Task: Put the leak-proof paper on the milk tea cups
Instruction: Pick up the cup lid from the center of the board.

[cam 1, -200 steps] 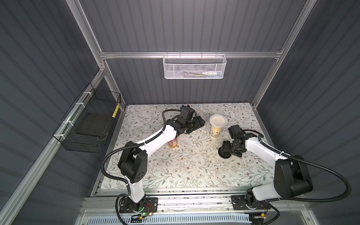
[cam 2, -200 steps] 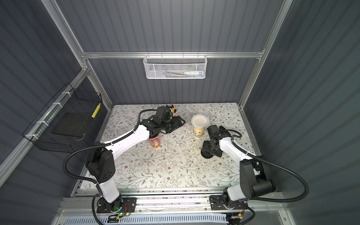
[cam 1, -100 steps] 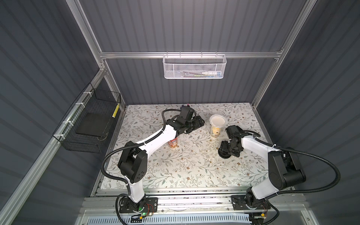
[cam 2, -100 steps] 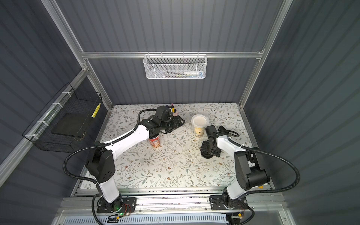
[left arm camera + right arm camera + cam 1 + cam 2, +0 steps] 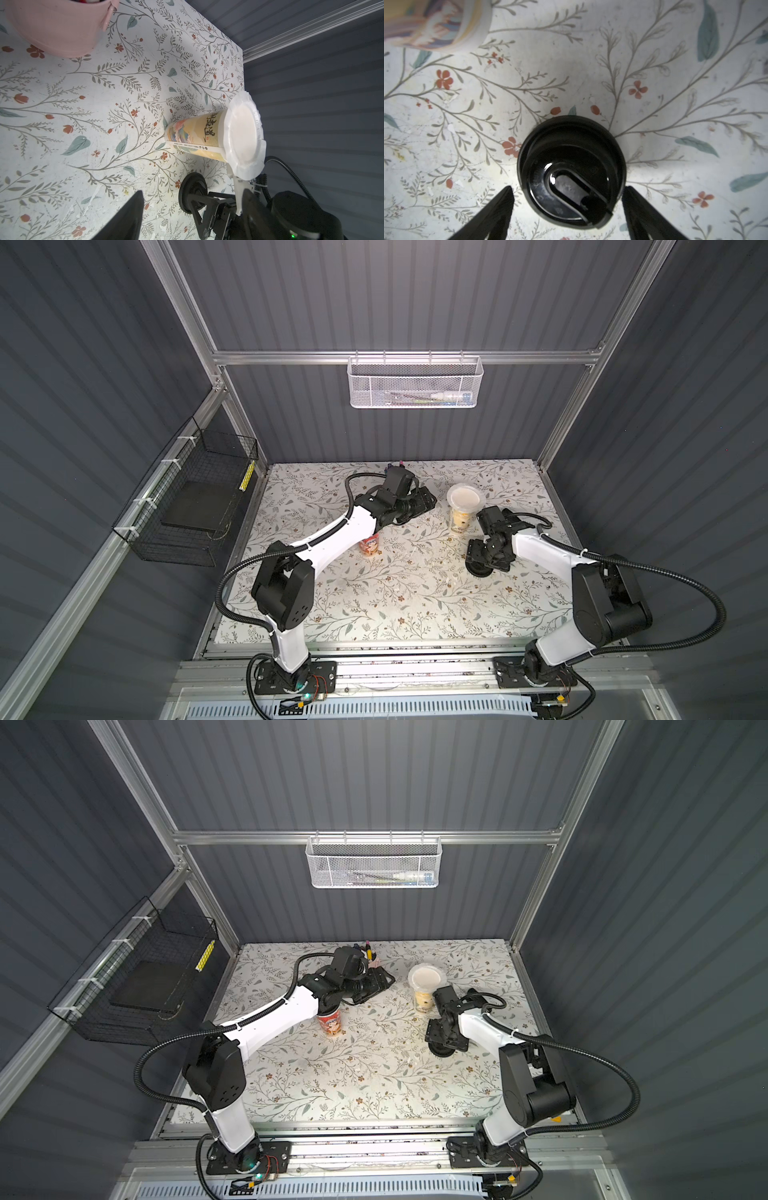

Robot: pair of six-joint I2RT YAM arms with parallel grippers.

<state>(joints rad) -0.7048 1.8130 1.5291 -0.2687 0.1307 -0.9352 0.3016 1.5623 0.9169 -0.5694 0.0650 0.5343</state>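
The thin, crinkly, whitish round film sheet (image 5: 245, 137) lies across the mouth of the tall pale cream-yellow printed paper cup (image 5: 460, 520). Its edge overhangs the rim all round. The cup stands upright at about 2 o'clock on the floral-patterned desk (image 5: 374, 605), and neither has shifted over the last second. So this cup looks finished.

The red-orange cartoon-print paper cup (image 5: 371, 546) stands near the middle, toward 9 o'clock. Its mouth is hidden under the left forearm, so whether it has its sheet cannot be told, and no second sheet is in view.

What changed is the right arm: its elbow and shoulder links have swung inward. The right gripper (image 5: 568, 188) has stayed low over the round black plastic lid (image 5: 478, 571), at 5 o'clock from the cream cup. Its jaws are apart, one on each side of the lid without touching it. That points to the lid as its next target, not a film.

The left gripper (image 5: 428, 502) has held still near the pink pen holder (image 5: 56, 27) at 12 o'clock. Its jaws are partly open.
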